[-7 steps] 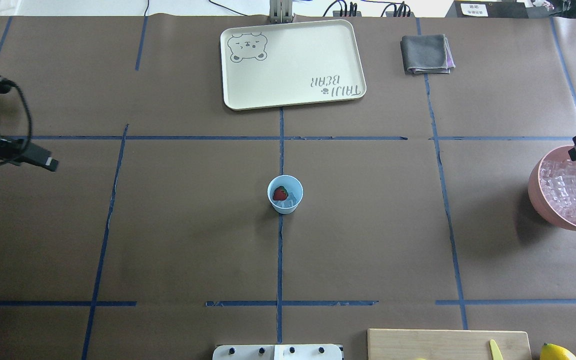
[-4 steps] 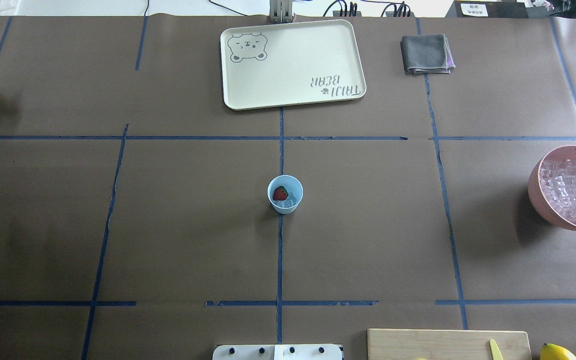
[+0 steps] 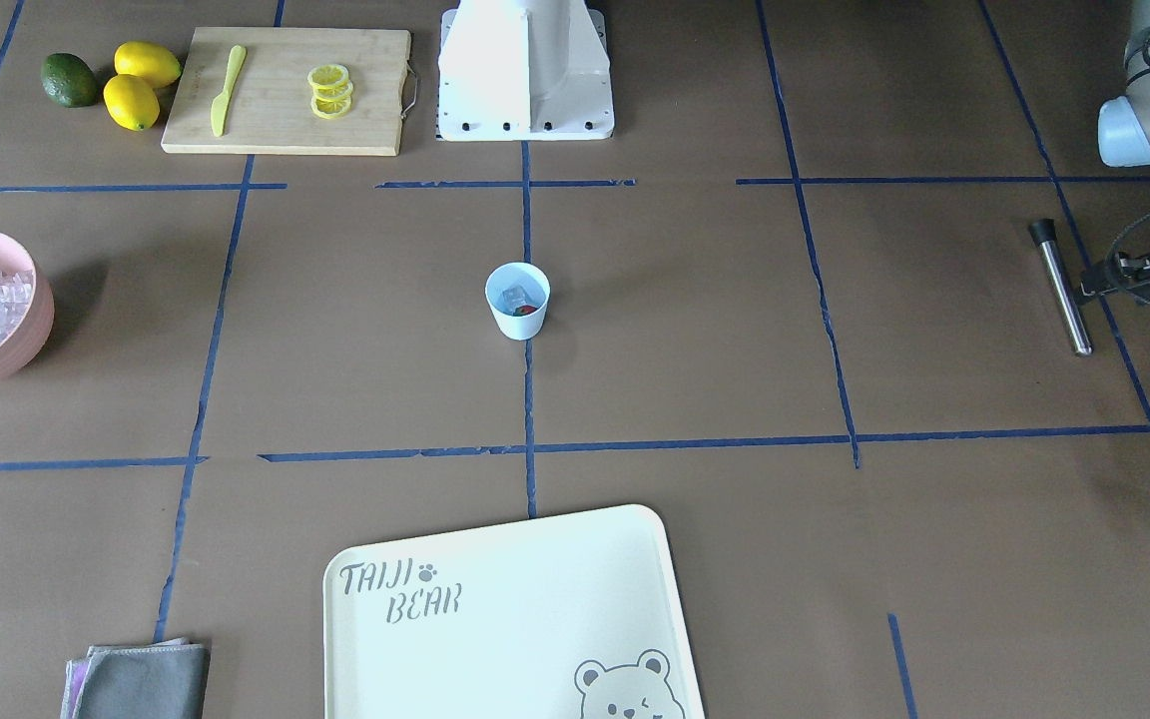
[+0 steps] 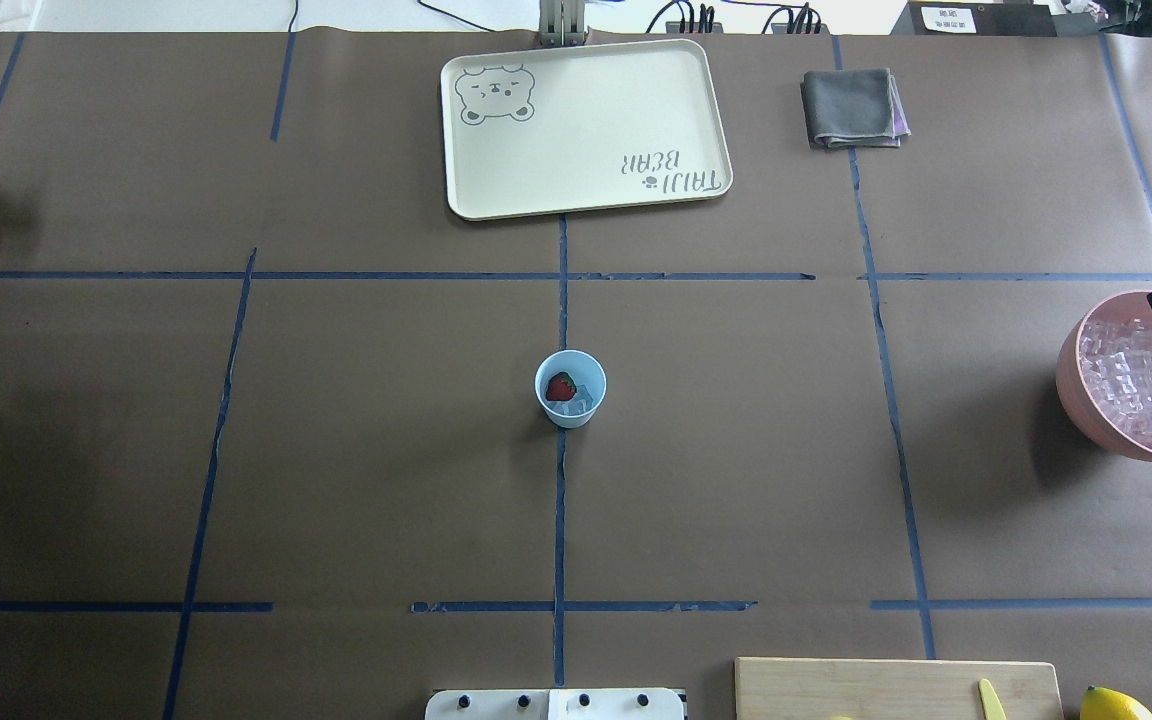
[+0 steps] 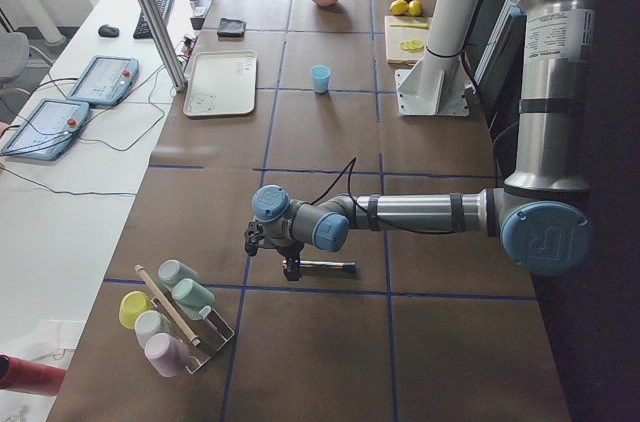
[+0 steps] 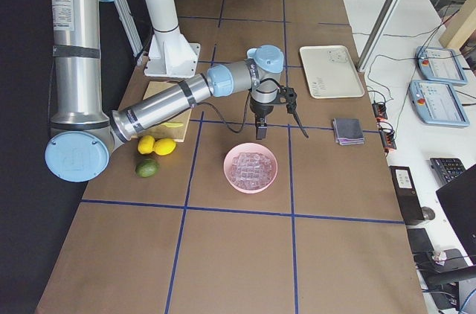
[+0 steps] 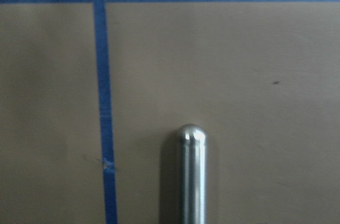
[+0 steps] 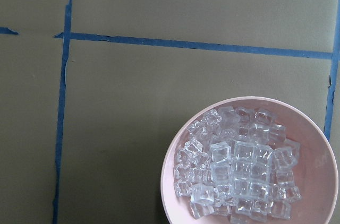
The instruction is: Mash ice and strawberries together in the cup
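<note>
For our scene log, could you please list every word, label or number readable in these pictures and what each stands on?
"TAIJI BEAR": on the cream tray, beside a paw mark.
White label at the overhead view's top right: too small to read.
Sticker on the right arm: too small to read.

Cream tray [image 3: 535, 639] at bottom centre of the front-facing view, printed "TAIJI BEAR" with a paw mark, bear face drawn in its corner
</note>
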